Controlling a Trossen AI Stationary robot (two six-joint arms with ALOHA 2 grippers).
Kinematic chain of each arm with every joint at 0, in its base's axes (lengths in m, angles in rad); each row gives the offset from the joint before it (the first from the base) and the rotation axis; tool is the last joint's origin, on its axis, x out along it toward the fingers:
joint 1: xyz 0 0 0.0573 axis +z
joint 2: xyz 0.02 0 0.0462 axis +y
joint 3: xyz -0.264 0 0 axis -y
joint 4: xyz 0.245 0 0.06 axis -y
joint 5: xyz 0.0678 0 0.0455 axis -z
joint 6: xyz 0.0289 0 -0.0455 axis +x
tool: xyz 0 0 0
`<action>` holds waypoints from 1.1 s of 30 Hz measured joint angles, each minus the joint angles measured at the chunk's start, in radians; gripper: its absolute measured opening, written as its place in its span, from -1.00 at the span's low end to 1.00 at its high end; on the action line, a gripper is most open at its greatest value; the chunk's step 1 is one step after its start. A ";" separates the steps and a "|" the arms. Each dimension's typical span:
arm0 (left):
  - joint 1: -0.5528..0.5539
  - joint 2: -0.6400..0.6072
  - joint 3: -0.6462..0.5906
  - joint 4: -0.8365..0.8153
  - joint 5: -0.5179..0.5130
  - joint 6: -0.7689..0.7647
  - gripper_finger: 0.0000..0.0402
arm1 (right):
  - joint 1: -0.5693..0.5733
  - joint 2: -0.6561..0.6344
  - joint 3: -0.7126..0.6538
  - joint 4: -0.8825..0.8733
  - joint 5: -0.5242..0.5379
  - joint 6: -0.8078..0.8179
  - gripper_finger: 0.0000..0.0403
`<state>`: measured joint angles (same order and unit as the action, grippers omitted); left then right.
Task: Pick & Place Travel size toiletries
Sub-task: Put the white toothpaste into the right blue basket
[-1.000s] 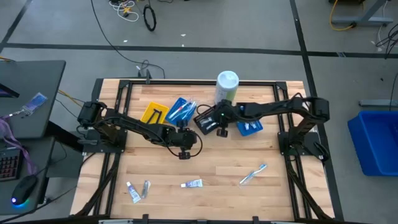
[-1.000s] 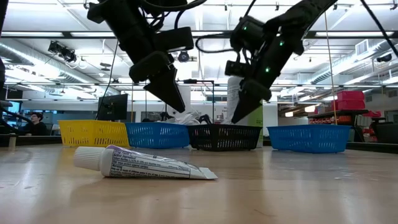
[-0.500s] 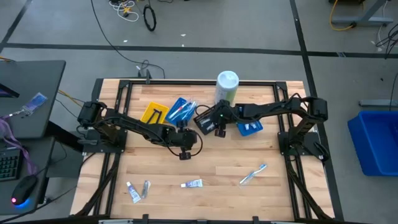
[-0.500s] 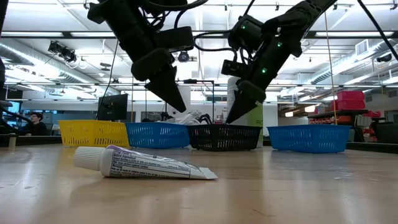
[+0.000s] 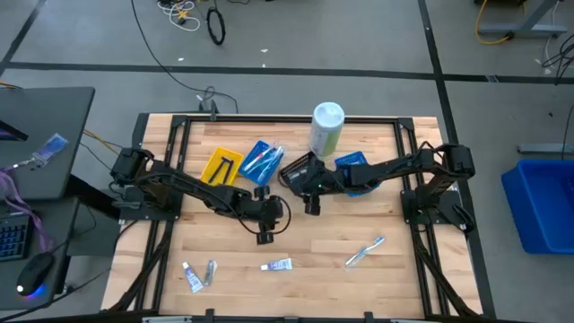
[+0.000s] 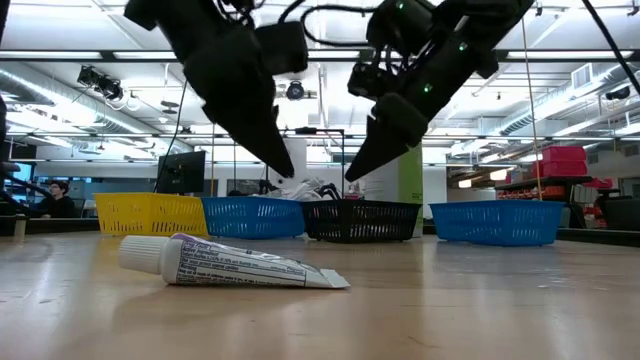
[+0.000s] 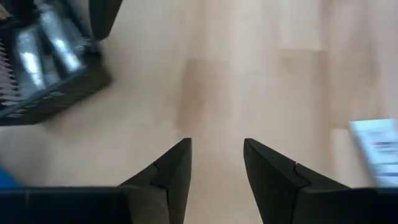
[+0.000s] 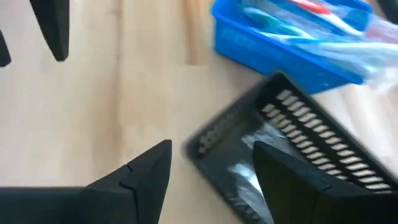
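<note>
Travel size toiletries lie on the wooden table near its front edge: a white-and-blue tube (image 5: 276,265), two small items (image 5: 199,274) at the left and a wrapped toothbrush (image 5: 365,251) at the right. The tube (image 6: 230,265) lies on its side, close in the low view. My left gripper (image 5: 265,237) hangs open over bare wood mid-table, holding nothing (image 7: 216,144). My right gripper (image 5: 311,208) is open and empty just on the near side of the black tray (image 5: 296,170), which holds silvery tubes (image 8: 249,168).
Along the far half stand a yellow tray (image 5: 220,166), a blue tray of toothbrushes (image 5: 260,160), the black tray, another blue tray (image 5: 357,172) and a tall white-and-green canister (image 5: 326,126). Bare wood lies between the two grippers and the front items.
My right gripper has drawn back from over the black tray toward the table's near and left side, rising a little, and its fingers now stand wider apart. My left gripper has shifted slightly toward the near edge. Nothing on the table has moved.
</note>
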<state>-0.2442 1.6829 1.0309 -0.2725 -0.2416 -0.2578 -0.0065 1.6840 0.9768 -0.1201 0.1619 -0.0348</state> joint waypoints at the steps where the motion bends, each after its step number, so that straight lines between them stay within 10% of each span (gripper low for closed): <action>1: -0.016 0.000 0.000 0.006 0.000 -0.019 -0.24 | 0.014 0.000 0.000 0.004 0.000 0.015 0.17; 19: -0.413 0.105 0.000 0.096 -0.146 -0.468 -0.24 | 0.276 0.000 0.000 0.057 -0.068 0.188 0.01; 33: -0.443 0.231 0.005 0.118 -0.203 -0.473 -0.24 | 0.376 0.000 0.000 0.162 -0.063 0.228 0.13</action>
<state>-0.6876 1.9139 1.0359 -0.1549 -0.4445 -0.7303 0.3695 1.6845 0.9768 0.0419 0.0993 0.1930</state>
